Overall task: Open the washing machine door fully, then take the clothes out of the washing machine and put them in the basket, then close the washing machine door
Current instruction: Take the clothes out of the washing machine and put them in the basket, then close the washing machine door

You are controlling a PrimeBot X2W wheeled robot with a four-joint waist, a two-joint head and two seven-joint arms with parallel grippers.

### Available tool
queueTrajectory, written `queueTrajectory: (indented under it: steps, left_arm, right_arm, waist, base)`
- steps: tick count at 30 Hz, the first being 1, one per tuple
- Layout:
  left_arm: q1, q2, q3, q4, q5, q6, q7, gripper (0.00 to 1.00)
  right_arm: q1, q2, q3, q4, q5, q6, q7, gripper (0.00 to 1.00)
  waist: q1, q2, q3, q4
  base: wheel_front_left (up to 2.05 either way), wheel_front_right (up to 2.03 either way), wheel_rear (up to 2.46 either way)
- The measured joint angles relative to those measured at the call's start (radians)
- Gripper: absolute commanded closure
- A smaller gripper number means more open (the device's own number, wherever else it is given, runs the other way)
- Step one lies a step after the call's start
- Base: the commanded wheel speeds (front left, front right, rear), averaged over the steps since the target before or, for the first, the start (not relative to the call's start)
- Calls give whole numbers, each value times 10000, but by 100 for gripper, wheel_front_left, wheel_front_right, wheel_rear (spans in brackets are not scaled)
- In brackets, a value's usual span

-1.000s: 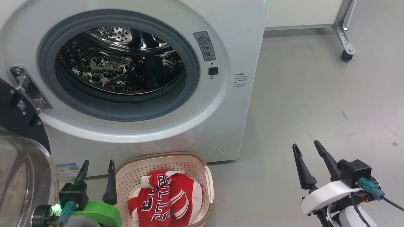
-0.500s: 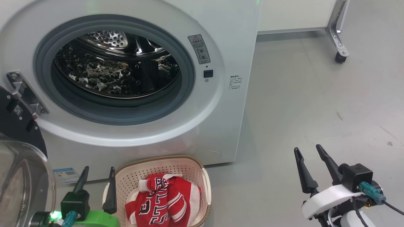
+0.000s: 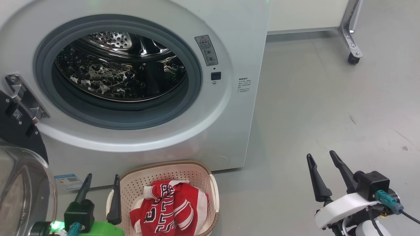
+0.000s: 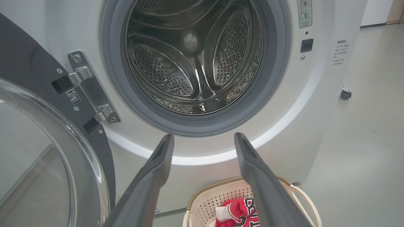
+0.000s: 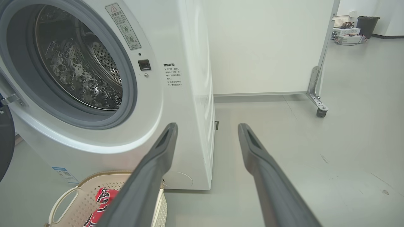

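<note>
Shifting our head slightly, we are holding our dark-fingered left gripper point(image 3: 102, 176) open beside the cream perforated plastic basket point(image 3: 164, 163) of red striped clothes point(image 3: 170, 206), right gripper point(image 3: 320, 154) open well apart.

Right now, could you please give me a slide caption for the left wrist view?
Open left gripper faces the empty washing machine, door swung wide, clothes already in the basket.

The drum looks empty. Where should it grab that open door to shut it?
Likely the washing machine door by its black ring, farthest from the hinge, the left gripper coming from the robot's left. The bulging glass bowl is too wide to pinch; that edge gives leverage.
</note>
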Motion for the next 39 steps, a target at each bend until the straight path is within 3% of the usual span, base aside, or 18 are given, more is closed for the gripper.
queueTrajectory:
  steps: [17, 39]
  left_arm:
    - [242, 0, 173, -673, 263, 150, 339, 0]
    - [431, -38, 46, -1348, 336, 203, 522, 0]
  right_arm:
    - [43, -36, -58, -288, 21, -86, 113, 0]
    - [152, -56, -84, -426, 94, -161, 163, 0]
  waist:
    - [0, 0, 109, 4]
    - [0, 0, 114, 47]
  base:
    - [-38, 38, 0]
    - [-99, 99, 0]
